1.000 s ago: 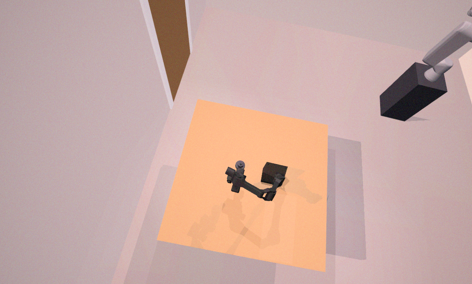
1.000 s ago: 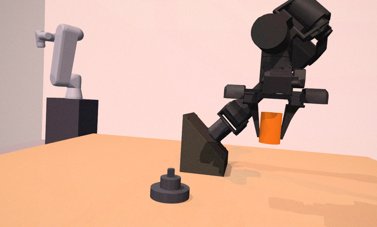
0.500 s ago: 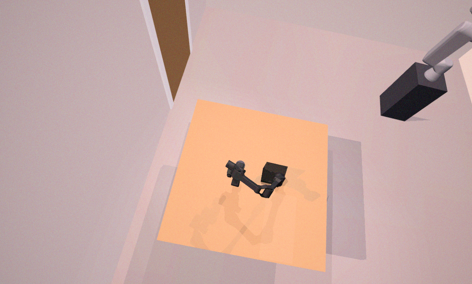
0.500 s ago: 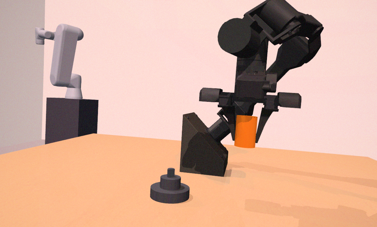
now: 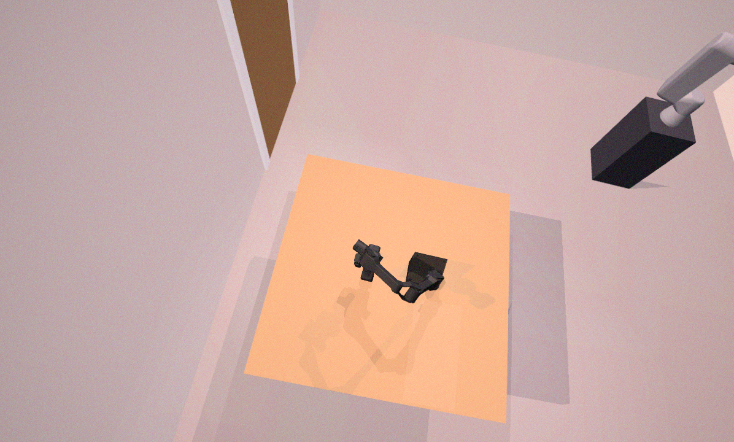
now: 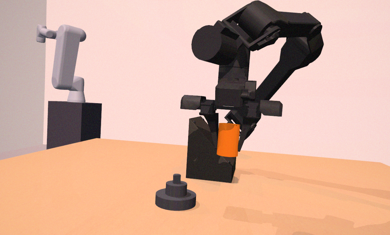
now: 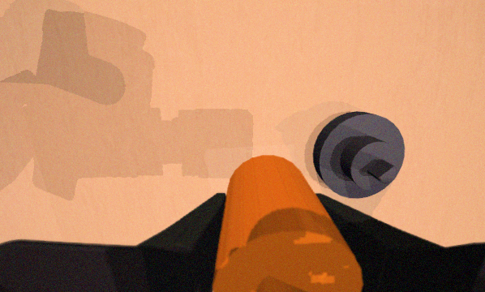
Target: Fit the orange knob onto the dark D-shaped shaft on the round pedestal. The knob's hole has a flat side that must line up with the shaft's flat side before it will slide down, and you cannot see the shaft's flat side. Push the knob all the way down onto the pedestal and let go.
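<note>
The orange knob (image 6: pixel 227 138) (image 7: pixel 267 182) is raised well above the table, roughly upright. My gripper (image 6: pixel 228 149) (image 7: pixel 268 202) is shut on its sides. The dark round pedestal (image 6: pixel 175 202) (image 7: pixel 368 125) stands on the table, lower and to the left of the knob in the exterior view, and to the right of the knob in the wrist view. Its thin shaft (image 6: pixel 176 179) points up from a smaller round step, with nothing on it. The shaft's flat side cannot be made out. The knob and pedestal are hidden by the arm in the top view. The knob's hole is mostly cut off in the wrist view.
My arm's dark wedge base (image 6: pixel 206 166) (image 5: pixel 425 263) stands on the orange table (image 5: pixel 402 186) (image 6: pixel 59 181) behind the pedestal. Arm shadows cross the table. A grey arm (image 6: pixel 65 58) (image 5: pixel 699 71) on a dark block (image 6: pixel 63 125) (image 5: pixel 628 148) stands away beyond the table.
</note>
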`<action>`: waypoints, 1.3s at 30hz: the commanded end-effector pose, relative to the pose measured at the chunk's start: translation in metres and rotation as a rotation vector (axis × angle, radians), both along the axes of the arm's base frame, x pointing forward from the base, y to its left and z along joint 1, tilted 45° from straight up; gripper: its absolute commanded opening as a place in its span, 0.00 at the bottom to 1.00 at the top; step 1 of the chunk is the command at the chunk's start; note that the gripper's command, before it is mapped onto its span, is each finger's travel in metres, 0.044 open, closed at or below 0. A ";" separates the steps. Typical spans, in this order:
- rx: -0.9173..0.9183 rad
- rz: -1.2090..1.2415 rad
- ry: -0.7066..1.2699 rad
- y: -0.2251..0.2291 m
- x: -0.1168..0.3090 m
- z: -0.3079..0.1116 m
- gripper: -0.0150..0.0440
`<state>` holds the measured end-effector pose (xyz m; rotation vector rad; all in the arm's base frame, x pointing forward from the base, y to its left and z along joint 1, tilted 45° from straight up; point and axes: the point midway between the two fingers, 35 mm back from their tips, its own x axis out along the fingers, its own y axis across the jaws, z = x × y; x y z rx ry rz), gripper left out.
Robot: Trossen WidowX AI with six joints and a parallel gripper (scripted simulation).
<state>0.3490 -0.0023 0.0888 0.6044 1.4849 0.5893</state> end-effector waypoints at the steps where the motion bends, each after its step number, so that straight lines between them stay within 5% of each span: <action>1: -0.003 0.004 -0.002 -0.008 0.000 -0.013 0.25; 39: 0.008 0.017 -0.014 -0.042 -0.013 -0.104 0.25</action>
